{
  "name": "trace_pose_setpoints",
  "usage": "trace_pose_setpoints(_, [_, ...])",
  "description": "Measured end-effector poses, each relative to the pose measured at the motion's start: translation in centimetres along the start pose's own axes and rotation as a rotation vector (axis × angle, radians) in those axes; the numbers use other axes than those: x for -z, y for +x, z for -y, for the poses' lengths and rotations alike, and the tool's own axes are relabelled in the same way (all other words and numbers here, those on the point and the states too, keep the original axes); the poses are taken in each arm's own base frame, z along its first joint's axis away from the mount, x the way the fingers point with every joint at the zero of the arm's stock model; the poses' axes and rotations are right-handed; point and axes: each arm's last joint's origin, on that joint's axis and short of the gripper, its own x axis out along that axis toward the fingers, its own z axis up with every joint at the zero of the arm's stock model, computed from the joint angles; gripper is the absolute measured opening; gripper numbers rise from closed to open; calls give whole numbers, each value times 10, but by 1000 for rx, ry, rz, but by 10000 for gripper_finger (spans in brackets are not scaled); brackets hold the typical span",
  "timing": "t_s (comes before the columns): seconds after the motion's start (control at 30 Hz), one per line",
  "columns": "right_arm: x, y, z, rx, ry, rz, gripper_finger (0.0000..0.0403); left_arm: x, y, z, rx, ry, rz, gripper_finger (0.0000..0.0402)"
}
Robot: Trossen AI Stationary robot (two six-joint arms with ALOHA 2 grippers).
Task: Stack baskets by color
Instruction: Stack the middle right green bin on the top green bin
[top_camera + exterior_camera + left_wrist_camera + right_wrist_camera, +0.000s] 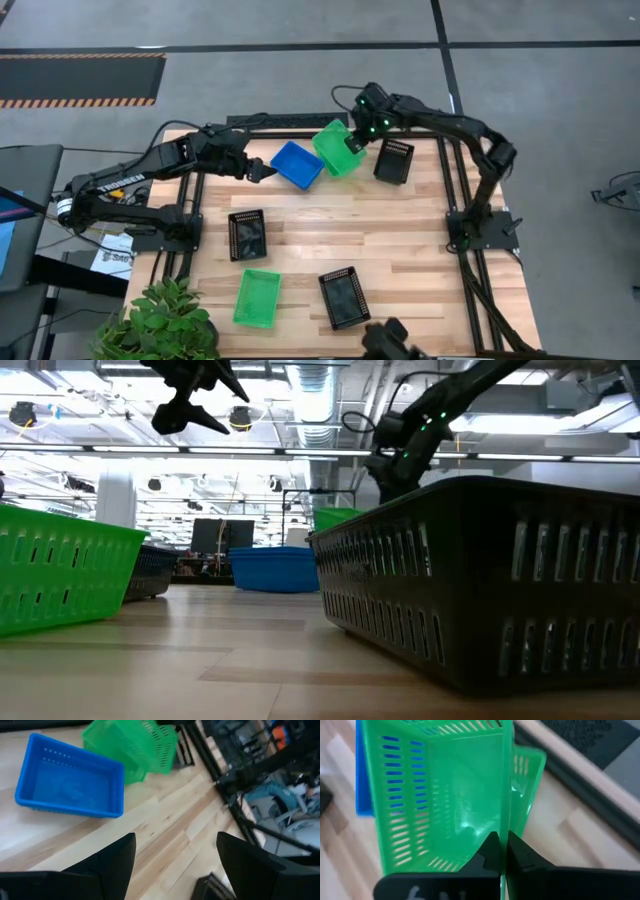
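Note:
My right gripper (504, 851) is shut on a bright green basket (335, 148) at the table's far side, right beside a blue basket (297, 164). A second strip of green wall (529, 775) shows just beyond the held wall; whether it belongs to another basket I cannot tell. My left gripper (262, 172) hangs open in the air just left of the blue basket, touching nothing. A black basket (393, 160) rests flat on its bottom at the far right. Nearer lie two black baskets (247, 235) (343, 297) and a green one (257, 298). My right gripper pinches the rim of one side wall (507, 827) of the green basket, one finger inside the basket and one outside. The fingers come from above, slanting down from the table's far right. The basket sits tilted in the hold; what its lower edge touches is hidden.
The black metal frame rails (458, 175) run along the table's far and right sides, close to the held basket. A potted plant (165, 320) stands at the near left corner. Bare wood (400, 240) lies in the middle and toward the right.

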Motion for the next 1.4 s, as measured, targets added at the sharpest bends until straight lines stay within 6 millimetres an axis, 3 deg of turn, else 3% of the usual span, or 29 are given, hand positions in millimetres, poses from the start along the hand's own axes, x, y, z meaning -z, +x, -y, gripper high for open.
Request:
trace_pose_setpoints(0.13, [-14, 8, 13, 3, 23, 21, 16, -1, 0, -1, -29, -40, 33, 265])
trace_pose_setpoints(0.27, [-13, 14, 17, 9, 61, 6, 17, -1, 0, -1, -37, -64, 42, 265])
trace_pose_setpoints(0.67, [-6, 24, -6, 58, 10, -2, 22, -1, 0, -1, -44, -66, 49, 265])
trace_pose_setpoints(1.4, [-2, 24, -6, 73, 86, -35, 31, -1, 0, -1, -45, -57, 49, 265])
